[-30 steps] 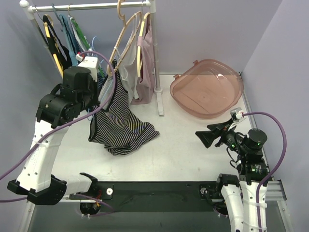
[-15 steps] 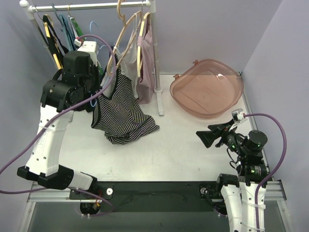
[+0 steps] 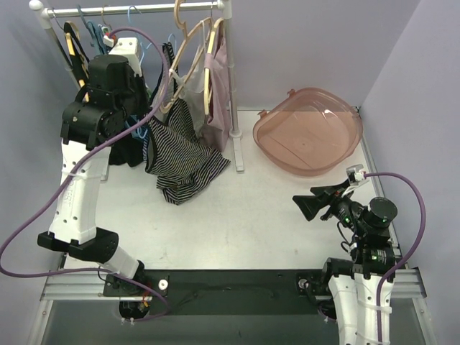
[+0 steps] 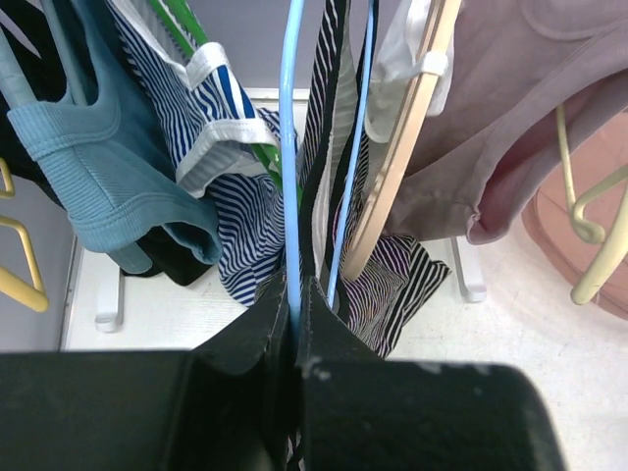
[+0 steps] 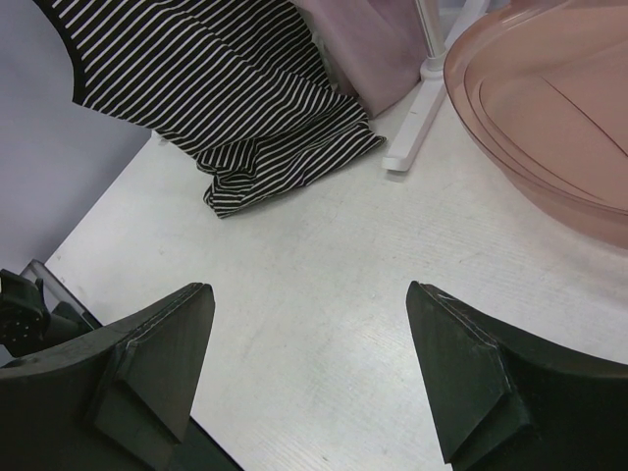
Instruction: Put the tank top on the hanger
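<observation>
My left gripper (image 4: 294,287) is shut on one pale-blue rod of the hanger (image 4: 288,147) and holds it high by the clothes rail. The black-and-white striped tank top (image 4: 392,285) hangs on that hanger. In the top view the left gripper (image 3: 146,76) is up among the hanging clothes. The tank top (image 3: 180,154) drapes down from it, and its hem rests bunched on the table. My right gripper (image 3: 307,205) is open and empty well above the table at the right. In the right wrist view it (image 5: 309,306) faces the tank top's hem (image 5: 265,137).
A white rack rail (image 3: 136,9) carries tan wooden hangers (image 3: 190,50), a pink garment (image 3: 217,93), a blue-and-white striped garment (image 4: 196,108) and a teal one (image 4: 108,167). The rack's foot (image 3: 237,154) stands beside the top. A pink basin (image 3: 309,133) sits at the back right.
My left arm has risen and moved back towards the rail, carrying the hanger and tank top up. Less of the top lies on the table. The right arm has barely moved.
</observation>
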Robot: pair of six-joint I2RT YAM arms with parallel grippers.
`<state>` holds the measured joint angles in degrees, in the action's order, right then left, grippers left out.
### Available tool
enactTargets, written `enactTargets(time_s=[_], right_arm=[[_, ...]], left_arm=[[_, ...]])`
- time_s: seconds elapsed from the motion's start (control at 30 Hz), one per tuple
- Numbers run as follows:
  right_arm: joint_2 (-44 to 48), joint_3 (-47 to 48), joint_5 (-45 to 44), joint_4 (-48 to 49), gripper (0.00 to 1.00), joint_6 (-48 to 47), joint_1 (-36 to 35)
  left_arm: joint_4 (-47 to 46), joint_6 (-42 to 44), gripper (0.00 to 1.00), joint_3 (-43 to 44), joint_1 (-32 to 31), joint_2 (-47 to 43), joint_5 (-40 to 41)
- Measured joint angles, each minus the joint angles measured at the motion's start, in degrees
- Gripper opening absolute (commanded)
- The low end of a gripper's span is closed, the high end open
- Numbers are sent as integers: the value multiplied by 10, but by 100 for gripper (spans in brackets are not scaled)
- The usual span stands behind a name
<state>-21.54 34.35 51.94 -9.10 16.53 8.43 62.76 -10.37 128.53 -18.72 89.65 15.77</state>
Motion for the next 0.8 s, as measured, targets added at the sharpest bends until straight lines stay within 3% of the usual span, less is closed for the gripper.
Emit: enactTargets(time_s=[0.5,0.8], right_arm=[[21,-14,-1,12,82,13,9],[29,-24,-1,12,82,16,10]], left_arm=[[-8,-80,0,1,8,3,-56],[-8,-120,0,-11,-21,2,-57]])
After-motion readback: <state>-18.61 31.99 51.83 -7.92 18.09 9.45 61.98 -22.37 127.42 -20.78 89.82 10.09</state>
